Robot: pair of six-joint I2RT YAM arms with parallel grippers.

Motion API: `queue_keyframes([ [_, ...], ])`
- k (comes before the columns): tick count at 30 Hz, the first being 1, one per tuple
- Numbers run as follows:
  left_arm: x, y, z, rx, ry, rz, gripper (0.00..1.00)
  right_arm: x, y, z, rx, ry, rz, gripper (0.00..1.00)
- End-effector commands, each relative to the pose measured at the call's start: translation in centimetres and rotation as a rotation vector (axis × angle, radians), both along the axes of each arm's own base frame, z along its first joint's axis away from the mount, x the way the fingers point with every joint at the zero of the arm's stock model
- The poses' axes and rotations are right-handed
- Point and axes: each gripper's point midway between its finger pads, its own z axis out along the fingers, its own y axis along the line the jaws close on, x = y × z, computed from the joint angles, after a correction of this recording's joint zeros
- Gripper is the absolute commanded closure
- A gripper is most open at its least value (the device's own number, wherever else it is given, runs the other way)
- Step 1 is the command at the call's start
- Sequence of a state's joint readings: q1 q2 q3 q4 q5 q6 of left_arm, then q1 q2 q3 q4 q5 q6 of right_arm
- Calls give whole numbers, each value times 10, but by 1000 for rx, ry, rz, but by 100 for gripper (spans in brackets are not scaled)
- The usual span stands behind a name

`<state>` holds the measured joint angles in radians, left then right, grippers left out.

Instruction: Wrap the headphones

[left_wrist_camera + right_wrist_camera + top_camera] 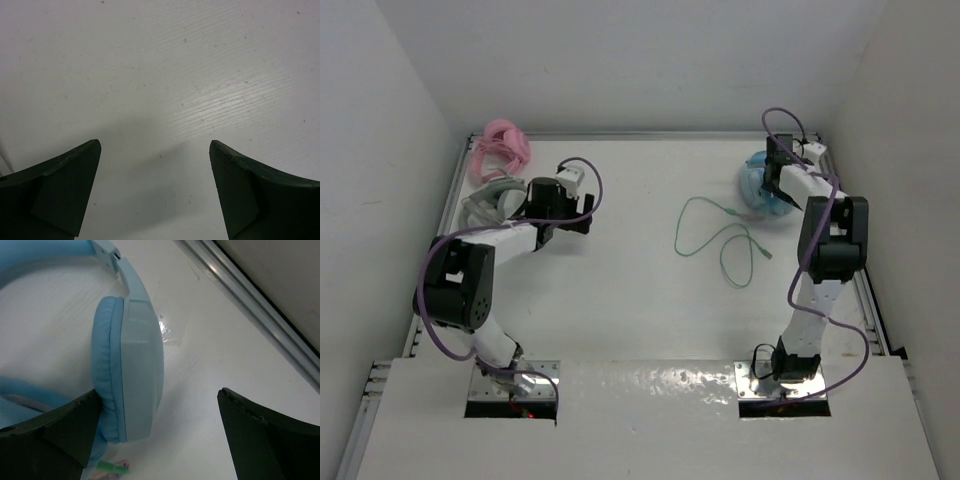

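Blue padded headphones (pixel 132 370) look light, cups stiff, cable (pixel 720 235) limp — best grasped by a cup; right gripper (pixel 159 395) gapes beside one, left gripper (pixel 155 145) released, empty.

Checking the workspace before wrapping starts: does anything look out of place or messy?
The pale green cable sprawls in loose loops across the middle of the table, trailing from the headphones at the far right. Nothing looks spilled or damaged.
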<state>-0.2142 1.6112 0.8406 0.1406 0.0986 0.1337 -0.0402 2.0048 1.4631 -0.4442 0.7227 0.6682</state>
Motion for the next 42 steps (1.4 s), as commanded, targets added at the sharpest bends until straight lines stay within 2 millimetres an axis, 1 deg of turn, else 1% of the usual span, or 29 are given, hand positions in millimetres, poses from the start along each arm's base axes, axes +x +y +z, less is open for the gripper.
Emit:
queue_keyframes([
  [1,14,5,9,-35,-12,3,13,0,-7,-19,3,26,-46,7],
  [4,14,5,3,-51,22,-14,13,1,5,-57,84,117,33,42],
  [5,14,5,2,-56,31,-15,13,-4,5,-63,91,135,28,75],
  [6,14,6,2,-62,35,-20,13,-9,4,-66,85,138,17,89],
  [7,14,5,0,-65,38,-23,13,-15,4,-66,82,119,13,99],
  [9,15,7,0,-70,44,-17,13,-21,9,-61,90,78,21,100],
  [11,15,8,-2,-73,49,-14,13,-33,16,-45,71,2,49,100],
  [13,16,9,-2,-74,52,-11,13,-42,31,-24,-29,-48,90,100],
  [14,15,9,-3,-74,54,-11,13,-50,37,-3,-83,-100,125,100],
  [15,16,8,-3,-75,54,-18,13,-52,61,10,-124,-128,190,100],
  [16,15,6,-3,-76,55,-28,13,-63,64,19,-193,-129,210,100],
  [17,13,1,-3,-91,58,-61,12,-65,91,49,-201,-207,279,100],
  [18,12,-1,-4,-82,59,-85,12,-71,104,60,-207,-235,320,100],
  [19,11,-2,-5,-79,67,-91,12,-82,113,61,-226,-233,378,100],
  [20,8,-4,-6,-75,69,-111,12,-90,139,87,-209,-321,459,100],
  [21,6,-6,-6,-69,69,-125,12,-97,149,91,-203,-342,505,100],
  [22,4,-9,-3,-58,57,-140,12,-108,161,83,-189,-337,577,100],
  [23,0,-14,-2,-25,47,-166,12,-115,178,84,-174,-351,645,100],
  [24,-2,-19,3,-11,42,-184,12,-122,185,94,-161,-388,681,100],
  [26,-13,-38,30,-10,14,-261,12,-137,194,91,-183,-367,720,100],
  [27,-17,-46,54,-19,-33,-316,11,-140,195,92,-194,-362,721,100],
  [28,-32,-55,55,-42,21,-384,10,-147,193,90,-196,-333,697,100],
  [29,-35,-77,85,-101,-13,-505,10,-151,195,90,-204,-318,685,100],
  [31,-49,-89,101,-126,26,-566,10,-155,201,89,-203,-268,695,100],
  [32,-52,-103,118,-127,-2,-605,9,-156,208,89,-205,-260,717,100],
  [35,-73,-125,144,-150,-17,-704,9,-155,228,88,-137,-237,767,100],
  [38,-81,-137,146,-124,-29,-697,9,-151,238,94,-82,-252,750,100],
  [40,-76,-142,147,-100,-64,-660,9,-150,243,98,-43,-270,736,100],
  [42,-78,-151,134,-57,-61,-645,9,-150,251,100,-4,-287,744,100],
])
